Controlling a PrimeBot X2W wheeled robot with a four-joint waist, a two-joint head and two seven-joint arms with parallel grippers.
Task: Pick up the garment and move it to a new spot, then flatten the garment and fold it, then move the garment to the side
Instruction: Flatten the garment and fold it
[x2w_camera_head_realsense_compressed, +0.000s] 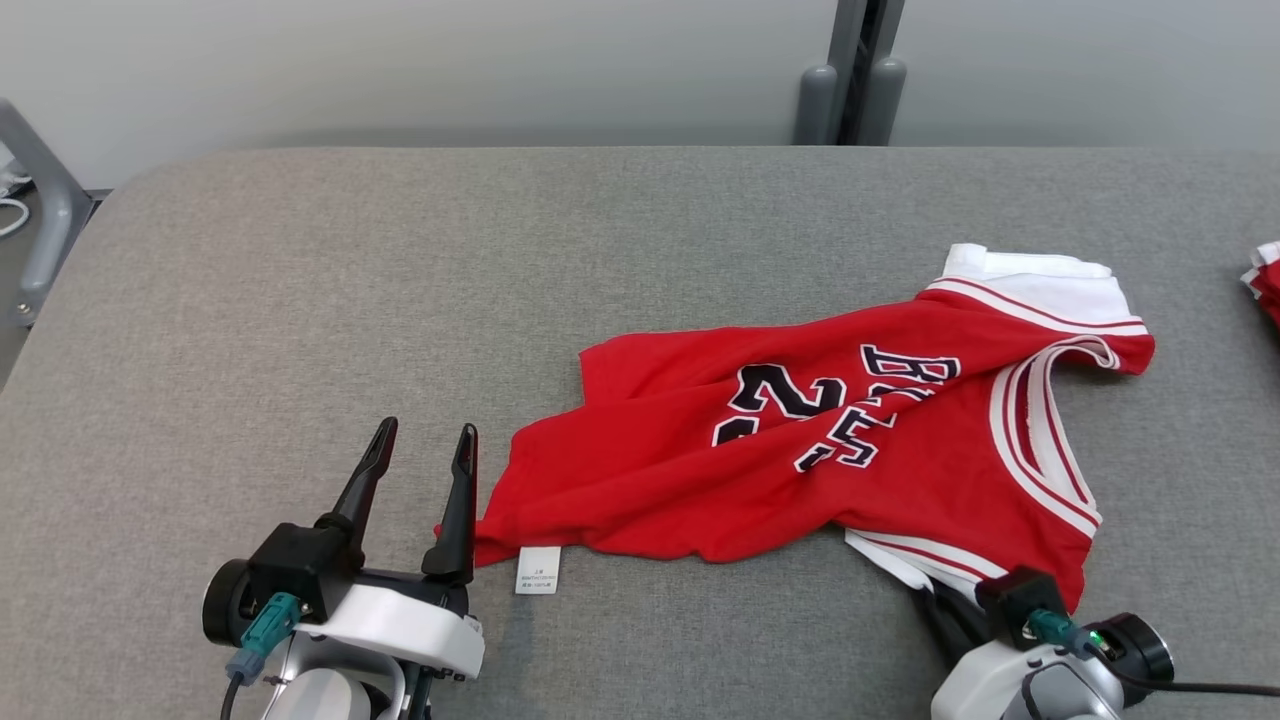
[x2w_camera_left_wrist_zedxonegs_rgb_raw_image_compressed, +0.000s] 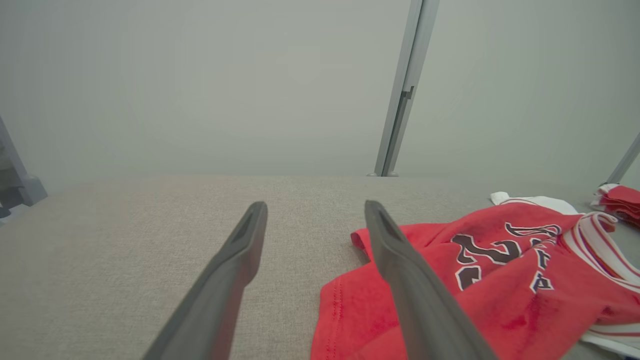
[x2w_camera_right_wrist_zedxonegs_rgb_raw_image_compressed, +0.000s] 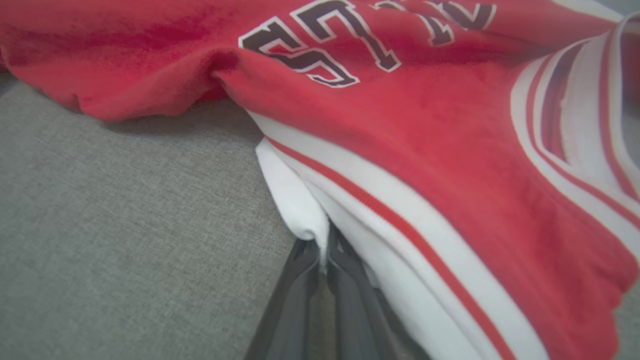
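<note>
The garment (x2w_camera_head_realsense_compressed: 800, 450) is a red basketball jersey with white trim and black lettering, lying crumpled on the right half of the grey table (x2w_camera_head_realsense_compressed: 400, 250). My right gripper (x2w_camera_head_realsense_compressed: 940, 605) sits at the jersey's near right edge. In the right wrist view it (x2w_camera_right_wrist_zedxonegs_rgb_raw_image_compressed: 325, 247) is shut on the white sleeve edge of the garment (x2w_camera_right_wrist_zedxonegs_rgb_raw_image_compressed: 400, 125). My left gripper (x2w_camera_head_realsense_compressed: 427, 430) stands open at the lower left, its right finger just beside the garment's hem corner. The left wrist view shows that gripper (x2w_camera_left_wrist_zedxonegs_rgb_raw_image_compressed: 315, 207) with nothing between its fingers and the garment (x2w_camera_left_wrist_zedxonegs_rgb_raw_image_compressed: 500, 280) to its right.
A white care label (x2w_camera_head_realsense_compressed: 538, 570) sticks out from the hem near my left gripper. Another red and white cloth (x2w_camera_head_realsense_compressed: 1265, 280) lies at the table's right edge. A grey post (x2w_camera_head_realsense_compressed: 850, 90) rises behind the table, and a metal frame (x2w_camera_head_realsense_compressed: 40, 200) stands at far left.
</note>
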